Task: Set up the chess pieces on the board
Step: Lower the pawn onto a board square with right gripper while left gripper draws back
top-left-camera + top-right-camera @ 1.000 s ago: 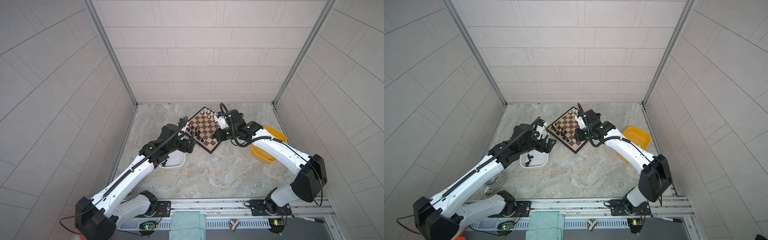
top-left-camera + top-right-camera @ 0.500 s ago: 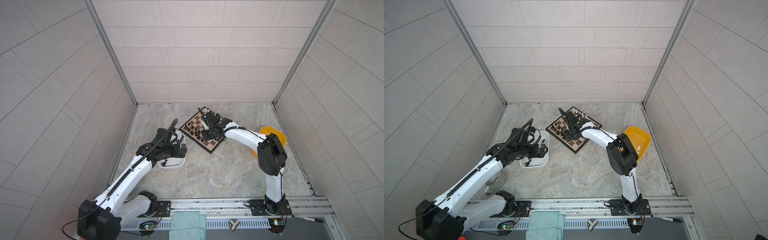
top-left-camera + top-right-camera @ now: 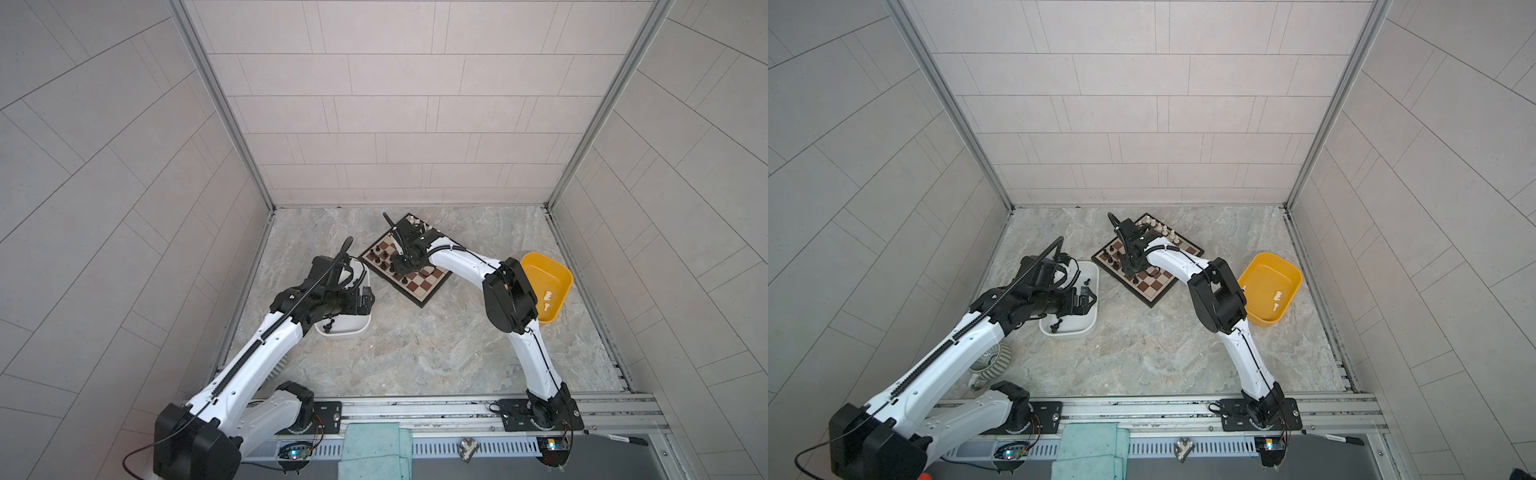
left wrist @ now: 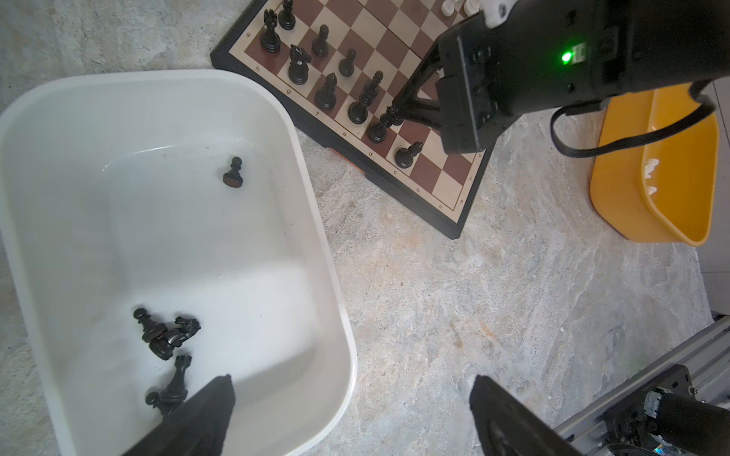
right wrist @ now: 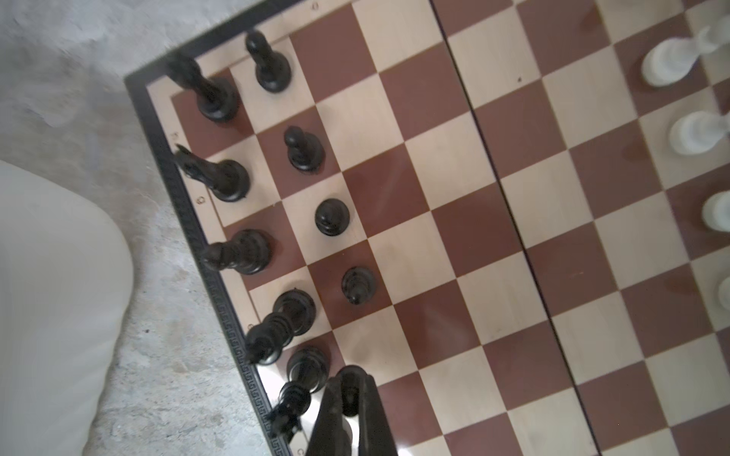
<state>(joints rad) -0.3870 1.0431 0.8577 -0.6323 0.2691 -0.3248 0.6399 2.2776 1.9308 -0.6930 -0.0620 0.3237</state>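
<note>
My left fingers [image 4: 205,410] are spread wide and empty, hanging over the white tub [image 4: 177,237] that sits just beside the board [image 3: 420,287]. My right fingers [image 5: 371,414] are pressed together, tips down low among the black chessmen [image 4: 326,94] on the board's tub-side edge, close beside the tall crowned one [image 4: 379,126]. Whether they pinch anything I cannot tell.

The board lies flat on the counter [image 3: 415,353], turned like a diamond, with one corner towards the back wall [image 3: 395,124]. The black chessmen stand upright in two rows along the side nearest the white tub. The white men [image 3: 1165,232] stand upright along the opposite side.

In the white tub a handful of black pieces [image 4: 166,335] lie tipped over on its floor, one pawn [image 4: 233,173] apart from the rest. The yellow tub [image 3: 540,274], beyond the board from the white one, holds two white pieces [image 3: 548,295].
</note>
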